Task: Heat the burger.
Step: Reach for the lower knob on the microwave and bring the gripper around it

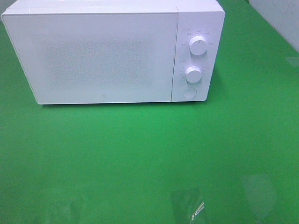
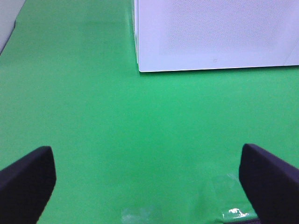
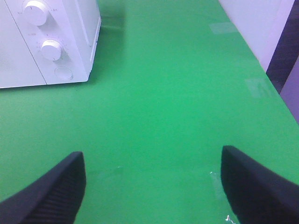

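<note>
Left pincer and right pincer hang spread and empty above the tabletop, microwave door shut, burger out of sight, so heating stage cannot be confirmed.

Left claw, right claw, both agape.

Green table bears a shut white microwave.
</note>
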### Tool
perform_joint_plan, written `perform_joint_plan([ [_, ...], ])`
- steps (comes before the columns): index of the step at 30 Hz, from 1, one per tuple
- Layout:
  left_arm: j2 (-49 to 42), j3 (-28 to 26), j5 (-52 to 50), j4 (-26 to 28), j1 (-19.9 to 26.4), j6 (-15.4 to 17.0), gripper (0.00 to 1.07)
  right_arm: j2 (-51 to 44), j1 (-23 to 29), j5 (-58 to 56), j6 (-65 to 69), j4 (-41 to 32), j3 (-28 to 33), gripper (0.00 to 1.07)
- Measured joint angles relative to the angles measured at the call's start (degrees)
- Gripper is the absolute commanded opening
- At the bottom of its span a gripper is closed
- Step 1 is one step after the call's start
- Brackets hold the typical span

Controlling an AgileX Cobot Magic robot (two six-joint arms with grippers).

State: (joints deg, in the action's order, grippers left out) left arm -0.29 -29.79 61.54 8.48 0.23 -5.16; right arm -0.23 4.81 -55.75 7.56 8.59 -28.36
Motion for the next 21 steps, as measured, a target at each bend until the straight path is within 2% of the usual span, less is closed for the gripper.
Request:
perform_joint_plan([
  [12,0.0,0.0,0.0,0.0,0.0,0.0,1.00,0.0,0.0,0.4,0.0,0.0,-0.2,0.76],
  [21,0.0,0.0,0.0,0.0,0.0,0.0,1.00,4.1,0.0,6.5,0.0,0.1,-0.9,0.76],
])
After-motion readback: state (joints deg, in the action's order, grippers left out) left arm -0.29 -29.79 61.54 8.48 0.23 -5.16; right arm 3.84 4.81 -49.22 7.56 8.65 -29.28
